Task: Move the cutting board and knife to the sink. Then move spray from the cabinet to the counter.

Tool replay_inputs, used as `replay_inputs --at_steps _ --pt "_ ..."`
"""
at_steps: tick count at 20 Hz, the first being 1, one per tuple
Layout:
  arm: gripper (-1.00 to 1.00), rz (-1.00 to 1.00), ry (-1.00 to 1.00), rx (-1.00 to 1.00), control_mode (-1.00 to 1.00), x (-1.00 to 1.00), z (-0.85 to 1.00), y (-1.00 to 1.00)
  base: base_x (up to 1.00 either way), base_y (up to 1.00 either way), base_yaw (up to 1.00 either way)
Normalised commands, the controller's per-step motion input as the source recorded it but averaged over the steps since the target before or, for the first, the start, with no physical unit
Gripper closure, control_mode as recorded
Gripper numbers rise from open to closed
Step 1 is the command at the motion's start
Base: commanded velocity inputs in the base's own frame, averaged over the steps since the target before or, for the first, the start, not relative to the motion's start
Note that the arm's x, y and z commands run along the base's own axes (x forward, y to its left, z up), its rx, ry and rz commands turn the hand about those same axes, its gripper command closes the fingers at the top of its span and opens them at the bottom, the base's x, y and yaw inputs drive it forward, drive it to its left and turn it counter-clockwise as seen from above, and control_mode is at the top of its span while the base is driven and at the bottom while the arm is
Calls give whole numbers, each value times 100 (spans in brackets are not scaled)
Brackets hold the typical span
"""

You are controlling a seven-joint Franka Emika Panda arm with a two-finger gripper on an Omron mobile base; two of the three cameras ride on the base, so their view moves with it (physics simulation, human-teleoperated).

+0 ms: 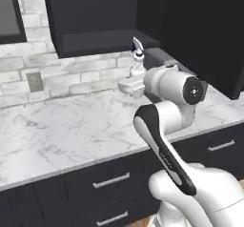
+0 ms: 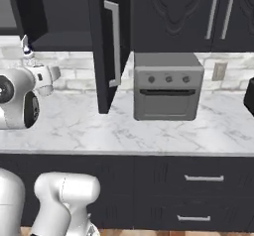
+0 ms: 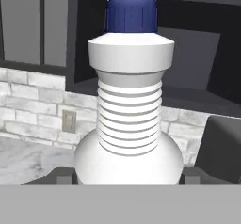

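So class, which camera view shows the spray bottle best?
The hand view: the spray bottle stands close up, with ribbed neck and blue collar clear. The left base view shows only its small top above the arm; the right base view just its nozzle tip at the left edge.

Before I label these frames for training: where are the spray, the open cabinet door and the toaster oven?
spray [image 3: 129,124]: hand view, ribbed white neck.
cabinet door [image 2: 105,56]: right base view, dark panel beside its silver handle.
toaster oven [image 2: 167,88]: right base view, grey front.
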Motion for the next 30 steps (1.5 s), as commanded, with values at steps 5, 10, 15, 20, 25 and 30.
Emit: replay_inputs --at_steps 5,10,15,20,25,30 --pt "100 0 0 0 100 0 0 0 -83 25 71" --pt "100 0 0 0 100 0 0 0 -69 54 73" --pt "100 0 0 0 100 0 0 0 -49 88 74" --pt "100 0 0 0 100 0 0 0 -38 93 74" --pt "100 0 0 0 100 0 0 0 7 82 67" --pt "100 0 0 0 100 0 0 0 92 43 42"
